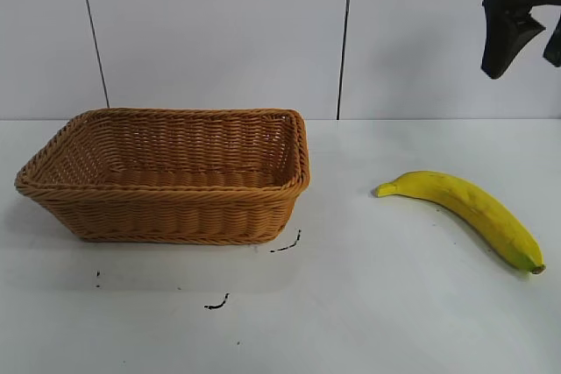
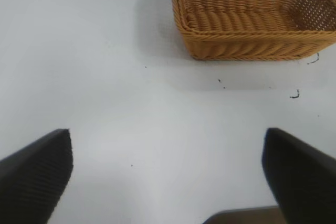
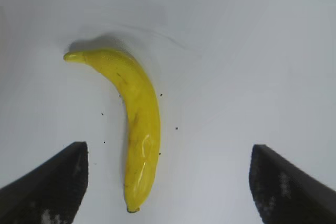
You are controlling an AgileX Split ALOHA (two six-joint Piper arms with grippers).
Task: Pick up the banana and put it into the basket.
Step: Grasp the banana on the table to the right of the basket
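Nearest you on the white table [image 1: 368, 321] are a few small black marks [image 1: 217, 304], just in front of the basket. Beyond them, on your right, the banana [image 1: 465, 212] lies flat on the table, its stem end toward the basket and its dark tip toward the right edge. It sits well apart from the wicker basket [image 1: 166, 177], which stands upright on the left side and holds nothing you can see.

Your right gripper [image 1: 535, 28] hangs high at the top right, above and behind the banana, touching nothing. Its jaws stand wide. In the right wrist view the banana [image 3: 134, 124] lies on the table between the two dark fingers [image 3: 47, 187], closer to one than to the other, with bare table separating it from both. Its long axis runs roughly along the gap rather than across it.

Your left gripper [image 2: 168, 177] is also spread wide over bare table, holding nothing, with the basket [image 2: 252, 17] farther off ahead of it.
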